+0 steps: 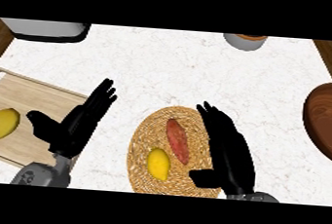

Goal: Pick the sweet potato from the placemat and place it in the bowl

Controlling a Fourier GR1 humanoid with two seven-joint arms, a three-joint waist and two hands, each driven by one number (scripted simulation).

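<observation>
sweet potato (177, 140): reddish, lies lengthwise on the round woven placemat (144, 136), just left of the right hand (228, 147), not held. right hand: over the placemat's right edge, fingers straight and together, thumb toward the mat. lemon (159, 163): on the same placemat, near the sweet potato's lower end. bowl (331, 123): dark wood, at the counter's right edge, well apart from the sweet potato. left hand (74, 122): fingers straight, resting over the cutting board (19, 94), beside a mango-like yellow fruit.
</observation>
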